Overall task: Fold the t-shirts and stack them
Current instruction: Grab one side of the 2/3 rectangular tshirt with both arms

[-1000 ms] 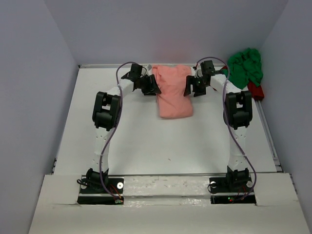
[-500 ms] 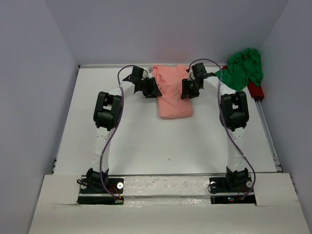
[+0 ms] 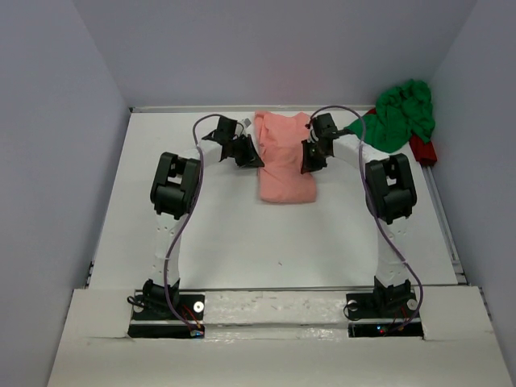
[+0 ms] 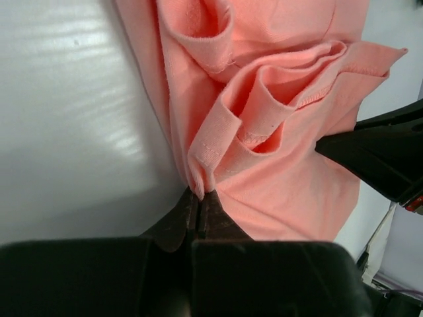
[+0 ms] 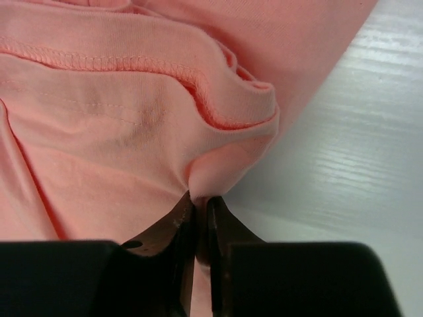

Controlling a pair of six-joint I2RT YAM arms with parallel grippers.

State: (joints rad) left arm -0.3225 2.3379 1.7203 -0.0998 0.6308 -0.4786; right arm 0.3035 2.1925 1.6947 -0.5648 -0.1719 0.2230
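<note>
The salmon pink t-shirt lies partly folded at the far middle of the table. My left gripper is shut on its left edge, pinching a fold of pink cloth between the fingertips. On the opposite side, my right gripper is shut on the shirt's right edge, with cloth bunched between its fingers. The pink t-shirt shows rumpled sleeves and hems in the left wrist view. The bright green t-shirt sits crumpled in the far right corner, away from both grippers.
A red object lies under the green shirt by the right wall. White walls close in the table on the left, back and right. The right arm's black finger shows at the right of the left wrist view.
Both grippers have moved inward onto the pink shirt's side edges and closed on the cloth. The shirt has shifted slightly toward the front.
</note>
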